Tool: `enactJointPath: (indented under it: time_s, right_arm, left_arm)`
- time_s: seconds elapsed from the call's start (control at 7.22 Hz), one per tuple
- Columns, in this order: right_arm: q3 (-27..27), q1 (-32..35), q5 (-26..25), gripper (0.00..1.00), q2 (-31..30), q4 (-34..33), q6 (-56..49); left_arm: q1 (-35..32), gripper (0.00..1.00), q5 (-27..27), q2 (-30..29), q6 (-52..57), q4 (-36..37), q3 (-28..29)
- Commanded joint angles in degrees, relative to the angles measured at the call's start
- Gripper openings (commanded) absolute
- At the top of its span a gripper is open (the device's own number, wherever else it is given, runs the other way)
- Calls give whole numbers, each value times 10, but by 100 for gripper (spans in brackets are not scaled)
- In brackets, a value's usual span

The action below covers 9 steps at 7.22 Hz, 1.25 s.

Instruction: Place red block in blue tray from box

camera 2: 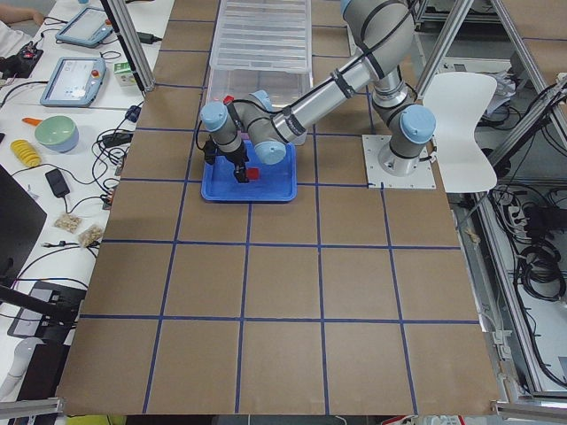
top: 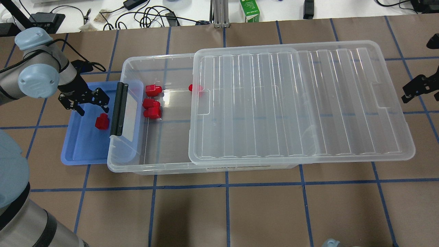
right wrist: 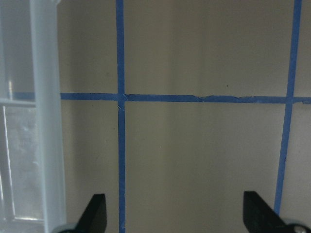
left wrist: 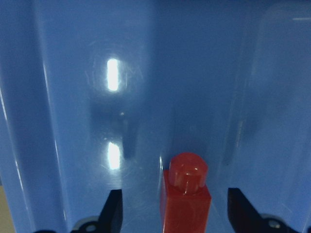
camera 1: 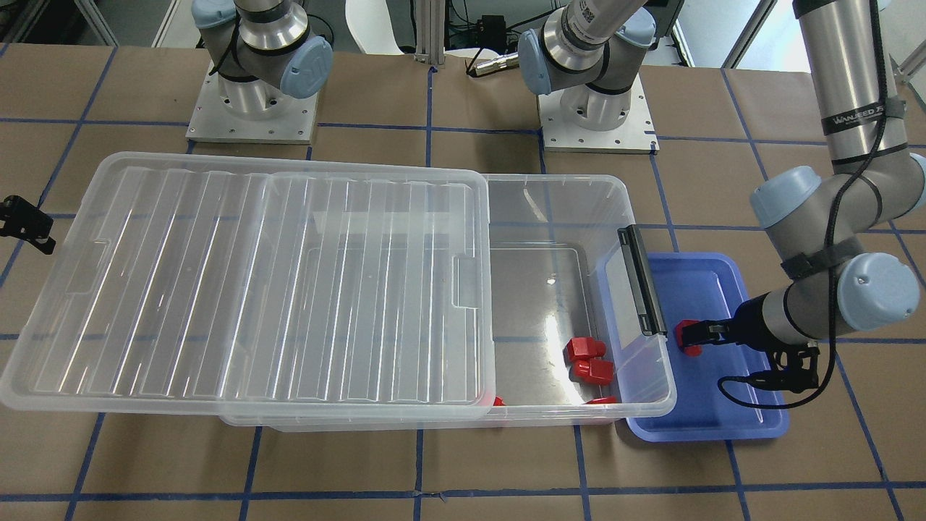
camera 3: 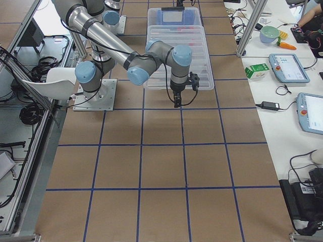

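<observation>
One red block [top: 102,121] lies on the floor of the blue tray [top: 80,151], which sits against the latch end of the box [top: 154,161]. My left gripper [top: 93,110] hangs just over the tray, open. In the left wrist view the block [left wrist: 186,199] sits between the spread fingers [left wrist: 111,213], and neither touches it. Several more red blocks [top: 152,102] lie in the uncovered end of the box. My right gripper [top: 415,91] is open and empty past the lid's far end, over bare table [right wrist: 194,155].
The ribbed clear lid [top: 298,103] is slid aside and covers most of the box, overhanging its right end. The black latch bar [top: 119,109] stands between the tray and the box opening. Cables and small items line the far table edge.
</observation>
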Motion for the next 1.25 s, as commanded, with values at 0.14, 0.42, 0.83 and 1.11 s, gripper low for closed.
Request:
enactJointPath:
  time_s: [0.14,0.42,0.83,1.11]
  right_arm:
    - [3,57,2,100,0,-3,82]
    - [25,91,1,100,-4,-14,161]
    - [26,160,-5,100,-2,-43,223]
    - [26,181,-6,100,-2,-50,228]
  left_arm:
    - [-15,100,-5,55,-1,-173,154]
    - [-31,100,-4,82,-1,-260,246]
    - [-34,100,-51,150,-23,-340,269]
    - [-72,100,-48,143,-89,-338,264]
